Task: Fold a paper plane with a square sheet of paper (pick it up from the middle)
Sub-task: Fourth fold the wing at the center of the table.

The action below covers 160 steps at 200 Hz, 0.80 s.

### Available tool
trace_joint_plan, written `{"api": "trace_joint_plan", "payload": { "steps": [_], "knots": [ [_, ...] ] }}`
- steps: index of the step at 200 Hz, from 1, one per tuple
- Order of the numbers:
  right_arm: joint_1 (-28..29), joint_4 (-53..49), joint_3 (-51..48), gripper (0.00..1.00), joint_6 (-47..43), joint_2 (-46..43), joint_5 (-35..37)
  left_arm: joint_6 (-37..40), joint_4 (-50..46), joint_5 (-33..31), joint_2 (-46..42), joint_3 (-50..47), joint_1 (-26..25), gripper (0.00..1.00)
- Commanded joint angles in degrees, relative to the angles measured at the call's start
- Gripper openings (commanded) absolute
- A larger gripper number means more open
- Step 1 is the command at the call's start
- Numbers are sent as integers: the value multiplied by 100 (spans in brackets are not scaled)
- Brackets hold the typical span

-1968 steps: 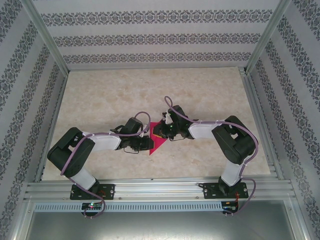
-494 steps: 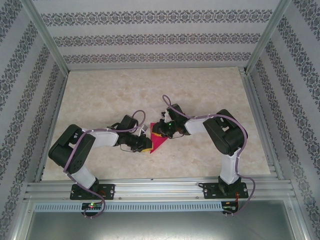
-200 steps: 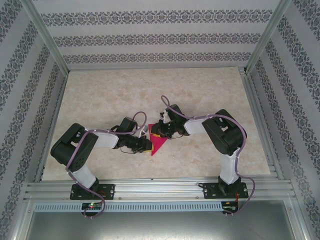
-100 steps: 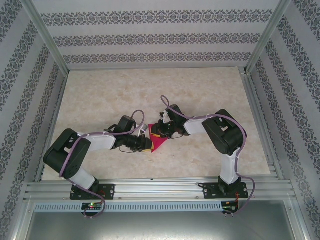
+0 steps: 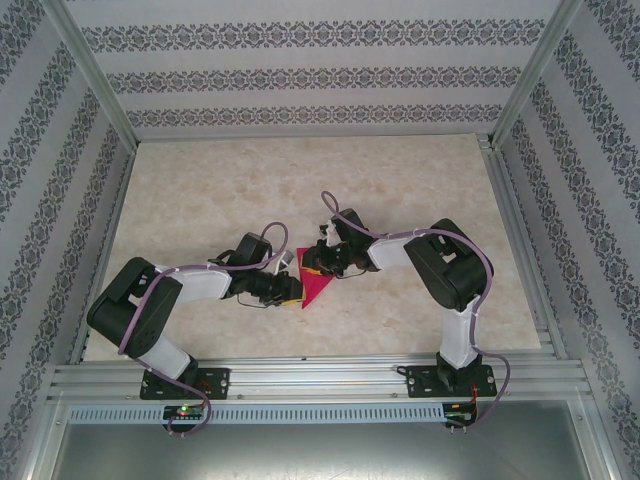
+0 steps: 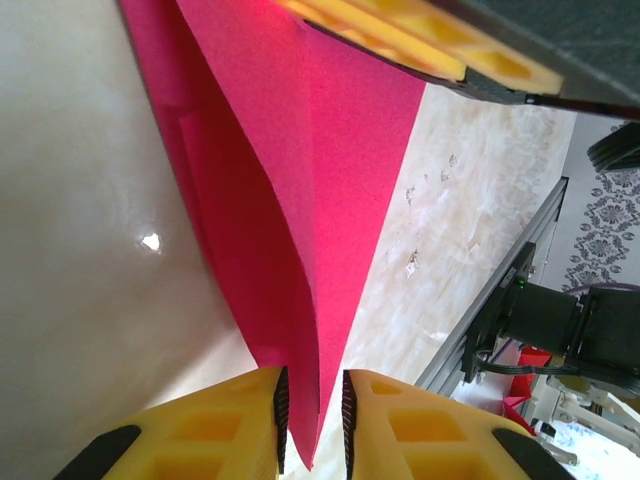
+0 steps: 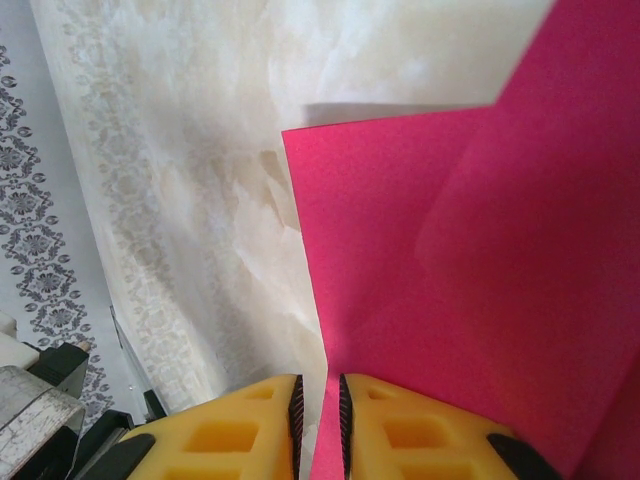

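Now both hands point(image 6: 310, 410) point(image 7: 317, 415) on folded paper point(image 5: 318, 282)

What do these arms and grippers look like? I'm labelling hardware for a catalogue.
Both arms are black with white forearm sections and a purple cable looping along each. The left gripper and right gripper have yellow fingers with square recessed pockets and black ribbed inner pads.

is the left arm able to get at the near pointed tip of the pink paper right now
Probably yes. The left gripper already has the paper between its jaws beside that tip, and the right gripper is part open around the far edge, so nothing seems to block it.
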Motion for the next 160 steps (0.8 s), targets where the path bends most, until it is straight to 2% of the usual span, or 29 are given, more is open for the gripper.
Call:
{"api": "trace_joint_plan", "payload": {
  "steps": [1,36,72,160],
  "knots": [
    [107,-637,-200,20,-124,418,475,-128,-51,-87,-105,53,-72,23],
    [120,-641,-180,20,-122,443,478,-127,-40,-34,-87,50,-73,13],
    [146,-633,-176,20,-113,478,477,-60,-62,128,16,-38,-79,7],
    [156,-651,-194,20,-126,552,522,-14,-91,324,655,-87,-205,5]
  ]
}}
